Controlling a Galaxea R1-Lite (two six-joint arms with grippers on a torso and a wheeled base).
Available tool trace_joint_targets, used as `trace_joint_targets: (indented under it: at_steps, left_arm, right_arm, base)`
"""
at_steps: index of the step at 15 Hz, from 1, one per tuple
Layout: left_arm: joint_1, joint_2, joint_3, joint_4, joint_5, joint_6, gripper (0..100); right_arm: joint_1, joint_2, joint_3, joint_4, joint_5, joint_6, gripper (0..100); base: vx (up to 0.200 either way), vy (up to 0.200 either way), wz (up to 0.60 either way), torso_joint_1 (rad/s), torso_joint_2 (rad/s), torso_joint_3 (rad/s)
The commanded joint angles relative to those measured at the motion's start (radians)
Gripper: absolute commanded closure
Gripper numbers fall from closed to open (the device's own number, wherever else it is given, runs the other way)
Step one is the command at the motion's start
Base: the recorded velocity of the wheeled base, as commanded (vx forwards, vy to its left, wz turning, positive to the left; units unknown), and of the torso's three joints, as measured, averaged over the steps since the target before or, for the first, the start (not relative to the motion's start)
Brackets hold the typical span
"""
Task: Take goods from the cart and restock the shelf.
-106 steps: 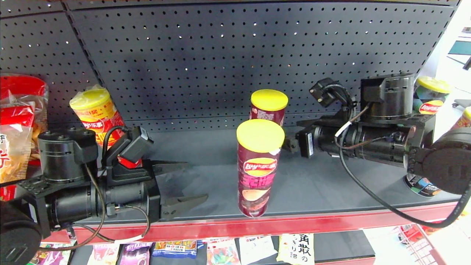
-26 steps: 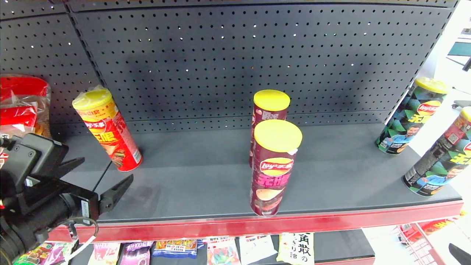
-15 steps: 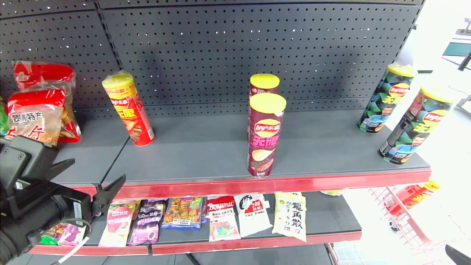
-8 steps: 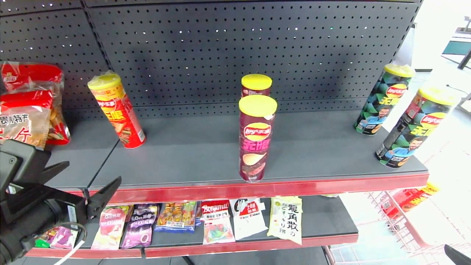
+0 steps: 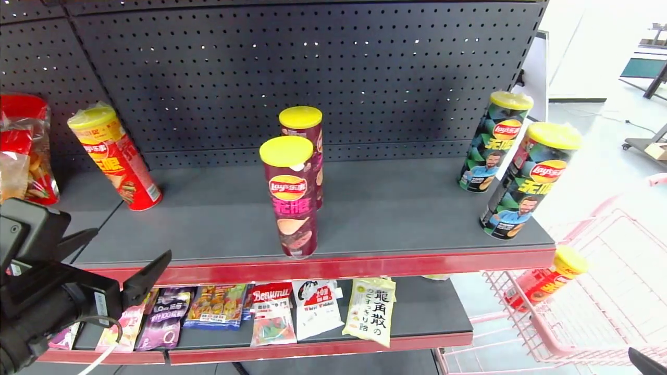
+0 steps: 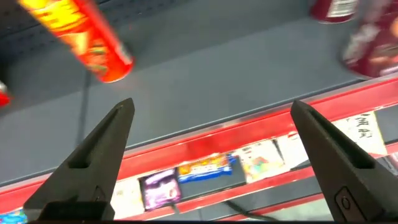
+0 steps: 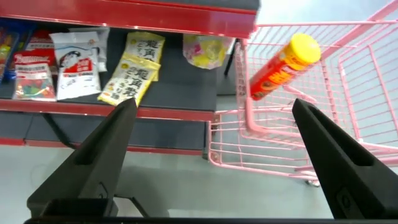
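1. The left gripper (image 5: 133, 243) hangs before the red front edge of the shelf (image 5: 323, 266), toward its left end. Its two fingers are spread wide and hold nothing.
2. The right gripper (image 7: 214, 102) is down low, facing the lower shelf (image 7: 112, 109) and the pink cart (image 7: 245, 106). Its fingers are also far apart, with nothing between them.
3. In the cart a red can (image 5: 547, 278) with a yellow lid lies slanted against the wire wall, lid upward, just beyond the right end of the shelf.
4. On the shelf two maroon cans stand in the middle. The front maroon can (image 5: 292, 203) is near the edge, and the back maroon can (image 5: 305, 135) is right behind it.
5. The left-hand can (image 5: 114, 156), red and yellow, stands apart. Two green-black cans (image 5: 526, 182) stand at the right end.
6. Flat snack packets (image 5: 318, 307) lie in a row on the lower shelf.
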Motion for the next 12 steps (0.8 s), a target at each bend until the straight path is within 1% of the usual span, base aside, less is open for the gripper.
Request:
trace_joint_targets:
  at_steps: [1, 10, 12]
  left_arm:
    - [0.000, 0.002, 0.000, 0.000, 0.000, 0.000, 0]
    - [0.000, 0.002, 0.002, 0.000, 0.003, 0.003, 0]
    - [0.000, -0.019, 0.003, 0.003, 0.002, 0.003, 0]
  right_arm:
    - [0.000, 0.005, 0.000, 0.000, 0.000, -0.001, 0]
    - [0.000, 0.017, 0.003, 0.002, -0.002, -0.001, 0]
    - [0.000, 0.022, 0.003, 0.002, -0.002, -0.001, 0]
  base:
    - [0.000, -0.200, 0.00, -0.002, 0.00, 0.002]
    - [0.000, -0.200, 0.00, 0.002, 0.00, 0.003]
    - [0.000, 0.000, 0.00, 0.000, 0.00, 0.000]
